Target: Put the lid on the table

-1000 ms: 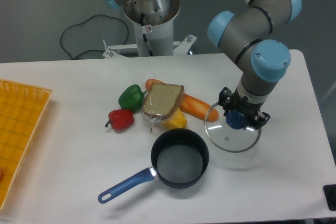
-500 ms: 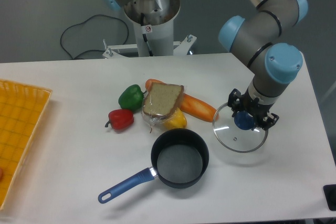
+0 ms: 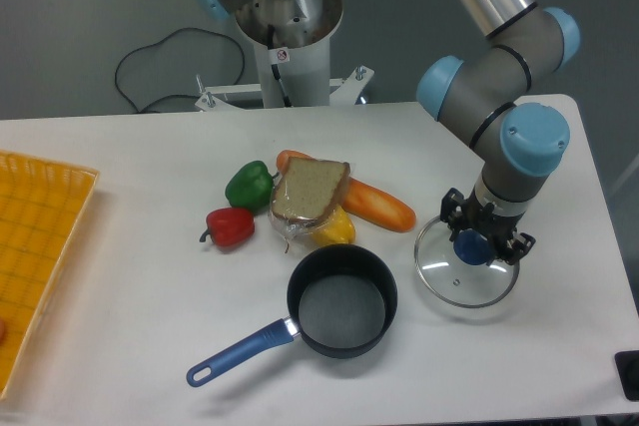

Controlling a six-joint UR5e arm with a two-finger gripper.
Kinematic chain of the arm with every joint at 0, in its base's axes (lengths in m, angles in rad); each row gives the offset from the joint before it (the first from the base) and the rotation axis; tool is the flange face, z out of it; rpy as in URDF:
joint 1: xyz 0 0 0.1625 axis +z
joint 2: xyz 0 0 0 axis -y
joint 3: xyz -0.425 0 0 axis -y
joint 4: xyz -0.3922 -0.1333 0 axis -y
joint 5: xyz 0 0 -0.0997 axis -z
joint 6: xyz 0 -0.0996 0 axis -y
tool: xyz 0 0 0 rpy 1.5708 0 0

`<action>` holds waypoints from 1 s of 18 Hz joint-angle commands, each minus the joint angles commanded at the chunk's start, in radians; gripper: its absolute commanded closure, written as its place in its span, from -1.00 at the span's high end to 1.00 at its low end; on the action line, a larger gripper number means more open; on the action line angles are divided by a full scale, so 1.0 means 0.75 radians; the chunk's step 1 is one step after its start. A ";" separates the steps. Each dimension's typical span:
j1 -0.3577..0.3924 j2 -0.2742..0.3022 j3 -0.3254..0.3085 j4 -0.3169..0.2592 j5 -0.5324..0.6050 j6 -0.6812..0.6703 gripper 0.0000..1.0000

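1. Since the earlier frames, the lid (image 3: 466,266) and the gripper (image 3: 486,243) have been carried to the right and a little nearer the front edge of the table (image 3: 150,167).
2. The gripper is seen closed on the lid's dark blue knob (image 3: 471,247), pointing straight down from above.
3. The lid is found on the right part of the table, to the right of the saucepan (image 3: 342,300) and apart from it; whether it rests on the surface or is held just above it cannot be told.
4. The saucepan is placed near the front edge, with its blue handle (image 3: 238,353) pointing to the near left.
5. Further back, a slice of bread (image 3: 309,191) is laid over a carrot (image 3: 377,205) and a yellow pepper (image 3: 334,230), with a green pepper (image 3: 248,185) and a red pepper (image 3: 231,227) to its left.
6. A yellow tray (image 3: 40,246) is seen at the left edge.
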 joint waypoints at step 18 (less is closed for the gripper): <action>-0.022 -0.067 -0.010 0.055 0.063 -0.002 0.00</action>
